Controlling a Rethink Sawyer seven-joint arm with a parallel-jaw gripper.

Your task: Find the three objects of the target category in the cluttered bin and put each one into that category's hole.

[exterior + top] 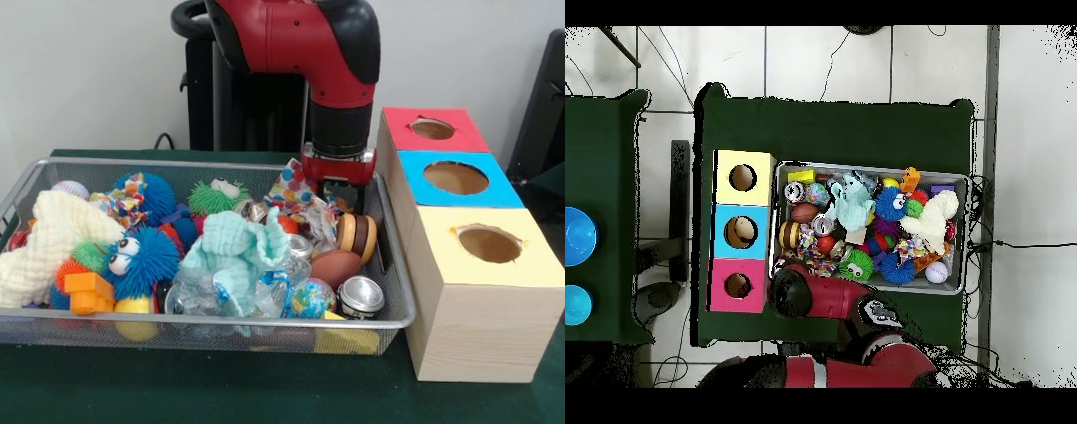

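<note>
Green table: one mesh bin (399, 311), three holed boxes, red-topped hole (433, 129).

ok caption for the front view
Sawyer arm lowered into the toy-filled wire bin beside the red-topped box.

table (221, 389): green cloth | on it: wire bin (388, 320), three-hole wooden box (477, 327)

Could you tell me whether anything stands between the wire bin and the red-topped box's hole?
Nothing visible does. The red-topped box's hole lies open just beside the wire bin, and only the bin's low rim separates them. The gripper hangs near that corner.
</note>
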